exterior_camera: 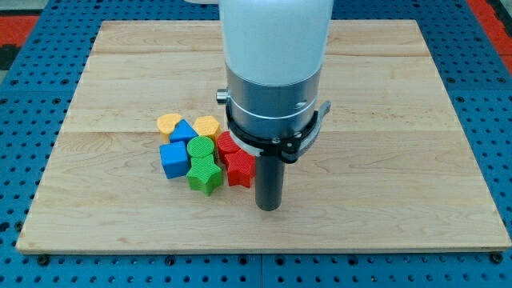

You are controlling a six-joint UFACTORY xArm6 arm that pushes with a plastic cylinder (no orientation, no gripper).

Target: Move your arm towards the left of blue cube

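The blue cube (173, 159) sits at the left edge of a tight cluster of blocks on the wooden board (104, 80). Around it are a yellow heart (168, 122), a blue triangular block (185, 130), a yellow hexagon (207, 126), a green cylinder (201, 150), a green star (205, 176), a red star (238, 167) and a red block (227, 144). My tip (268, 206) stands on the board just right of the red star, well to the right of the blue cube, with the cluster between them.
The wooden board lies on a blue pegboard table (32, 80). The arm's wide white and grey body (272, 80) hangs over the board's middle and hides part of the cluster's right side.
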